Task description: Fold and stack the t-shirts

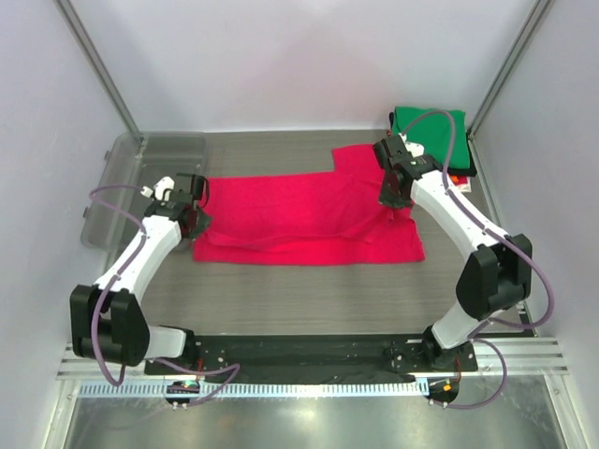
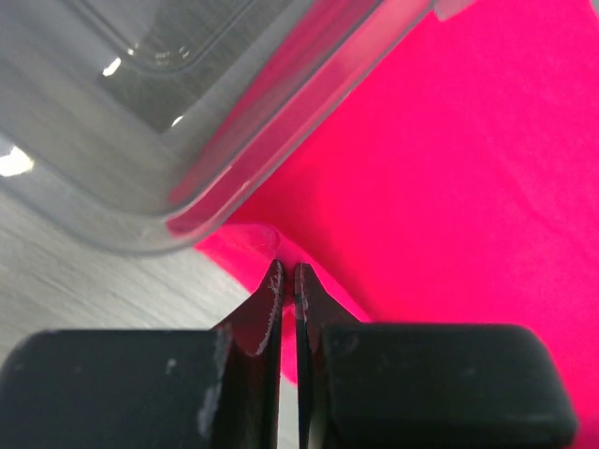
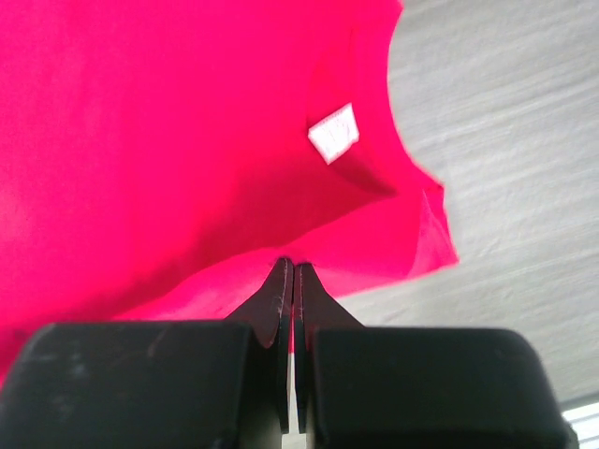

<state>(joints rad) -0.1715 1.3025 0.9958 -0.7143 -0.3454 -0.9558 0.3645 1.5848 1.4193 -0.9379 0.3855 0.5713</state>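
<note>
A crimson-pink t-shirt (image 1: 299, 217) lies spread across the middle of the table, folded lengthwise. My left gripper (image 1: 194, 217) is shut on its left edge; in the left wrist view the fingertips (image 2: 288, 277) pinch a raised fold of pink cloth (image 2: 449, 168). My right gripper (image 1: 393, 198) is shut on the shirt's right side near the collar; the right wrist view shows the tips (image 3: 293, 269) nipping the cloth (image 3: 168, 140), with the white neck label (image 3: 333, 133) beyond. A folded green t-shirt (image 1: 430, 126) rests on a black one (image 1: 465, 170) at the back right corner.
A clear plastic tub (image 1: 140, 182) stands at the back left, its rim (image 2: 271, 140) close beside my left gripper. Metal frame posts rise at both back corners. Bare grey table (image 1: 299, 299) runs between the shirt and the arm bases.
</note>
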